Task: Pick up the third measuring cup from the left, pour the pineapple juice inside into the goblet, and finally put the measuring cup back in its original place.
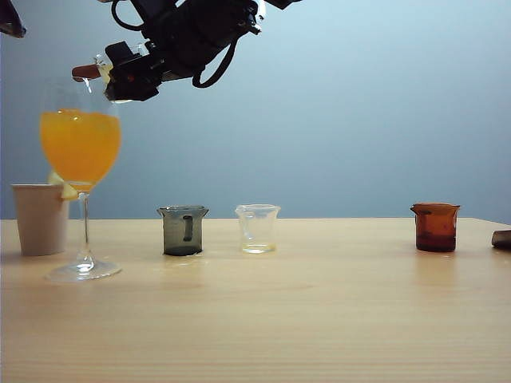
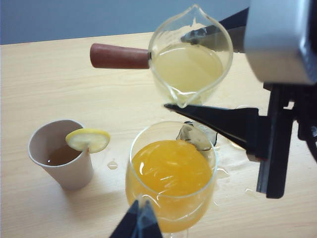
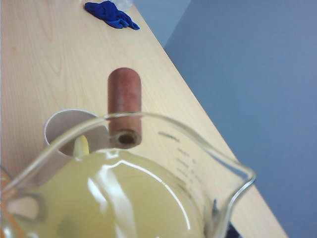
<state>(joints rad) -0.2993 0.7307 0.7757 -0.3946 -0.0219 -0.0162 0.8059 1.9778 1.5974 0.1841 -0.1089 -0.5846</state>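
Pale wood table, blue-grey wall; right fingers gripping measuring cup, left fingers indeterminate.

Legible text: none. The third measuring cup carries faint printed graduation marks with small characters beside them on its glass wall, right of centre in the right wrist view; too small and blurred to read. No label, brand, number or sign can be read on anything else in the three views.
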